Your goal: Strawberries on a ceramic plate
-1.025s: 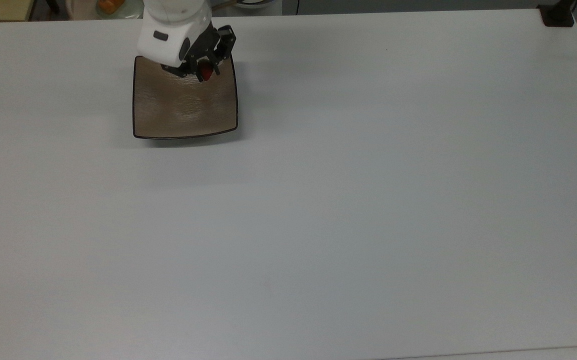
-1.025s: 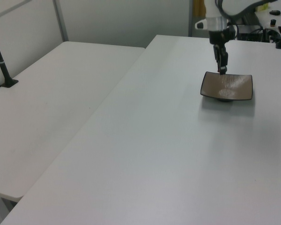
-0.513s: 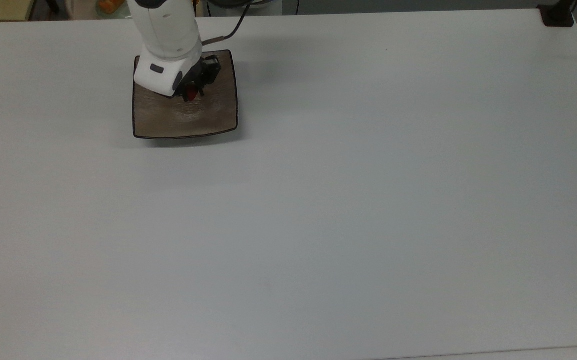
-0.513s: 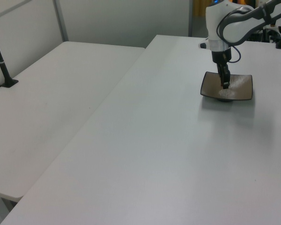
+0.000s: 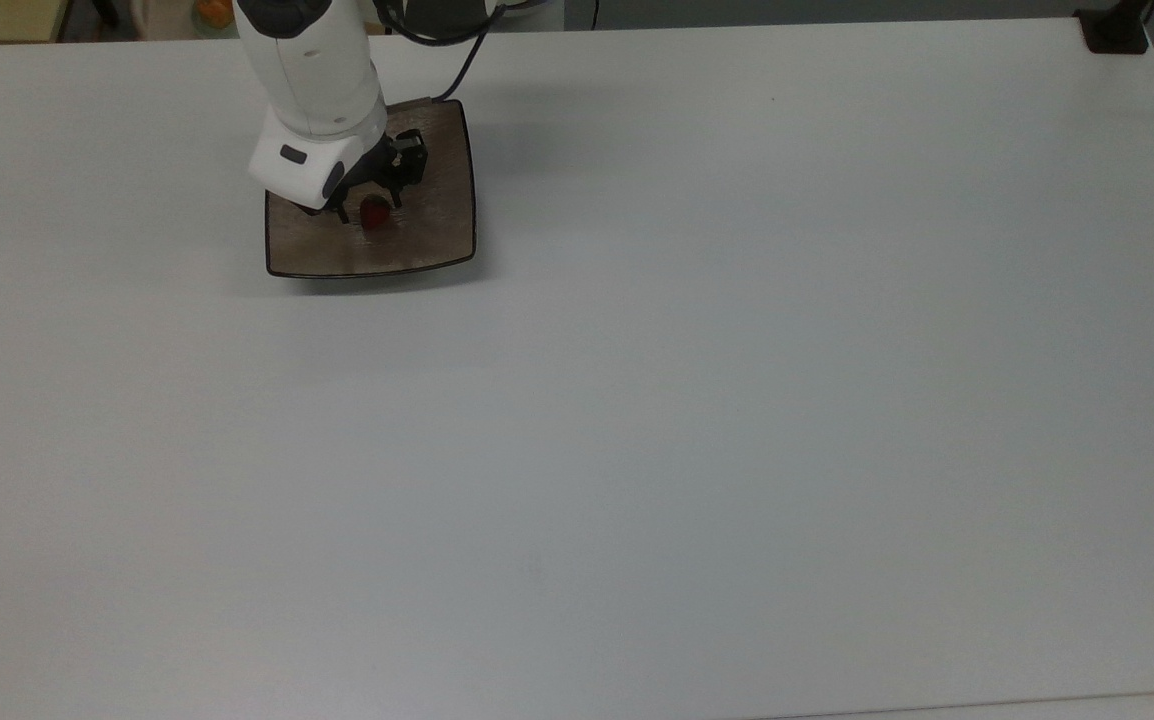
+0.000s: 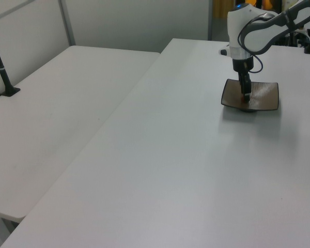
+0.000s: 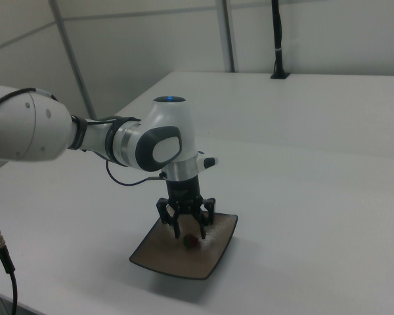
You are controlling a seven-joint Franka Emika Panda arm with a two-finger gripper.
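The ceramic plate (image 5: 437,235) is square, tan-brown with a dark rim, and sits at the top view's upper left on the white table. A small red strawberry (image 5: 373,216) lies on it near the middle. My gripper (image 5: 370,207) hangs low right over the berry, open, with one dark finger on each side of it. In the right view the gripper (image 7: 189,231) straddles the strawberry (image 7: 191,241), which rests on the plate (image 7: 171,259) just below the fingertips. In the left view the gripper (image 6: 245,96) reaches down onto the plate (image 6: 266,101).
The white table (image 5: 697,420) stretches wide to the top view's right and bottom. A black post base (image 5: 1115,30) stands at its far right corner. A second white table (image 6: 51,119) adjoins on the left view's left. A cable end (image 7: 0,252) hangs at the right view's lower left.
The gripper moved from the plate's far edge to its middle and came down with the strawberry. Its fingers then spread, and the berry now lies on the plate.
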